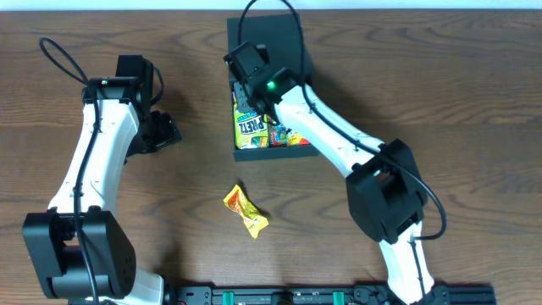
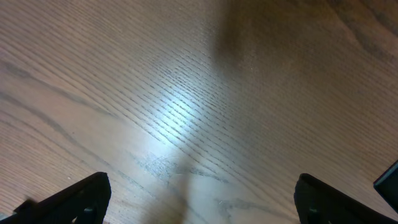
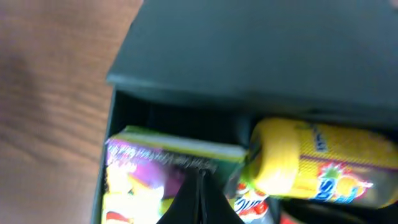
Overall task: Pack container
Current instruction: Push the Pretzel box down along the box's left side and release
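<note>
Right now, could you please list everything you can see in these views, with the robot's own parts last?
dark teal-black square cardboard box: one, far middle of the table, flap lid open.
snack packets inside the box: several, yellow, green and purple, exact count hidden.
crumpled yellow snack packet: one, yellow with red, on the table on the near side of the box.
brown wooden table: one.
left hand: one, black, open, over bare wood.
right hand: one, black, shut, over the packets in the box.
</note>
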Controlling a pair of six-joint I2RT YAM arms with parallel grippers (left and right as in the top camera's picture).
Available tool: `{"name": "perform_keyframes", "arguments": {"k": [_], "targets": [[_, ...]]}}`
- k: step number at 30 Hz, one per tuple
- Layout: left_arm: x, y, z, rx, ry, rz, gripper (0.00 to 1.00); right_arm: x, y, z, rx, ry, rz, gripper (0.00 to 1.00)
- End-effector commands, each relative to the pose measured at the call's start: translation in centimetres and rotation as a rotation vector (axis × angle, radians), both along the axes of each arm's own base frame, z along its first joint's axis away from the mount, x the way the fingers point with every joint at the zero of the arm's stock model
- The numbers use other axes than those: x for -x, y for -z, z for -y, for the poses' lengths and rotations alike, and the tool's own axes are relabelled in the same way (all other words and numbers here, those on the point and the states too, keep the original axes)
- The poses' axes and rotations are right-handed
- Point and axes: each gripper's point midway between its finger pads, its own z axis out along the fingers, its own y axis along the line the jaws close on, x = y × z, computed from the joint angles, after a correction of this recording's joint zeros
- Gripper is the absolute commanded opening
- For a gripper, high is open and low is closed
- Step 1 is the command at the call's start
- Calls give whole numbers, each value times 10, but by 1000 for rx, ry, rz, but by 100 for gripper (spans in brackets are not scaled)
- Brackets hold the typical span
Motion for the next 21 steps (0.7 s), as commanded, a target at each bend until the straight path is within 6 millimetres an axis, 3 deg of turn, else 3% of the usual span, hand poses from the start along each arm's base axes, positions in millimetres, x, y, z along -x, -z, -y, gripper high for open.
{"name": "perform_keyframes", "arguments": {"k": [1,12,15,21], "targets": [[2,2,-1,0,-7,-10,95,0,15,7,54,-13,-15,2],[2,2,-1,0,-7,-10,95,23,63,7,102,-29,-149,1],[2,2,-1,0,-7,-10,95,24,63,5,113,-33,-143,2],[2,2,-1,0,-7,-10,95,27,32,-1,90,-43,-97,2]]}}
